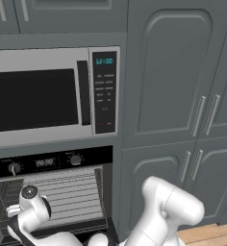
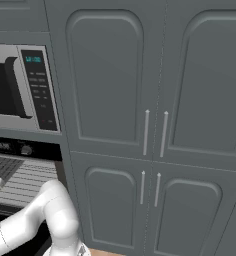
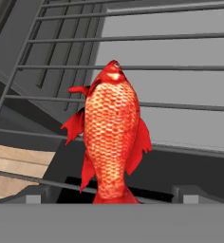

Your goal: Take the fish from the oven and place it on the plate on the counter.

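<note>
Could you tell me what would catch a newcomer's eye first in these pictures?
In the hand view, a bright red-orange scaly fish lies on the grey wire rack of the open built-in oven, directly ahead of the open gripper. In the left base view, the white robot arm bends low towards that oven, beneath the silver microwave with a keypad. Tall grey cabinet doors stand to the right.

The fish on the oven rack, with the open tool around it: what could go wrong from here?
1. The fish lies on thin wires of the rack; closing fingers may catch a wire, or push it through a gap.
2. The tool is open at its tail end, so a grip there could slip.
</note>
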Tool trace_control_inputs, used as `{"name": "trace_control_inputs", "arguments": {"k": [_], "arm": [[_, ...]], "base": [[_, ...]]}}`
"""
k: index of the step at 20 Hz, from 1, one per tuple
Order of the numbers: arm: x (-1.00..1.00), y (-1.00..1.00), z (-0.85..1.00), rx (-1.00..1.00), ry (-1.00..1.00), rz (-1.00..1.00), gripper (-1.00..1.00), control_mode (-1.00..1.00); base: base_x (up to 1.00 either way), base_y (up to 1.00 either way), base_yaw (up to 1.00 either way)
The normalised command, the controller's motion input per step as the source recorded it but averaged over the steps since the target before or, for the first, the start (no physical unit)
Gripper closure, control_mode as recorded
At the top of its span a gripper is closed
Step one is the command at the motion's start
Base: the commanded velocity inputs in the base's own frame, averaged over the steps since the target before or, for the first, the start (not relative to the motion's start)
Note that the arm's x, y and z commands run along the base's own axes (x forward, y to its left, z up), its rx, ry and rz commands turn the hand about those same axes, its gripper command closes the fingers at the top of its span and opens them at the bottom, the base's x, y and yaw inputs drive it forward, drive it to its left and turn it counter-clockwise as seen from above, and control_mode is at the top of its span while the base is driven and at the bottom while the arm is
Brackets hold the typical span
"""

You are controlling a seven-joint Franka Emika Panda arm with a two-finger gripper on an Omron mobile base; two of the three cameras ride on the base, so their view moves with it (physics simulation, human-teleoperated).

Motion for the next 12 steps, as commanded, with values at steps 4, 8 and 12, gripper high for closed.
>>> {"name": "trace_control_inputs", "arguments": {"k": [4, 8, 12], "arm": [[0.13, 0.00, -0.25, 0.00, 0.02, 0.00, -1.00, -1.00], [0.12, 0.00, -0.15, 0.00, 0.01, 0.00, -1.00, -1.00], [0.00, 0.01, -0.21, 0.00, 0.01, 0.00, -1.00, -1.00]], "base": [[0.00, 0.00, 0.00], [0.00, 0.00, 0.00], [0.00, 0.00, 0.00]]}}
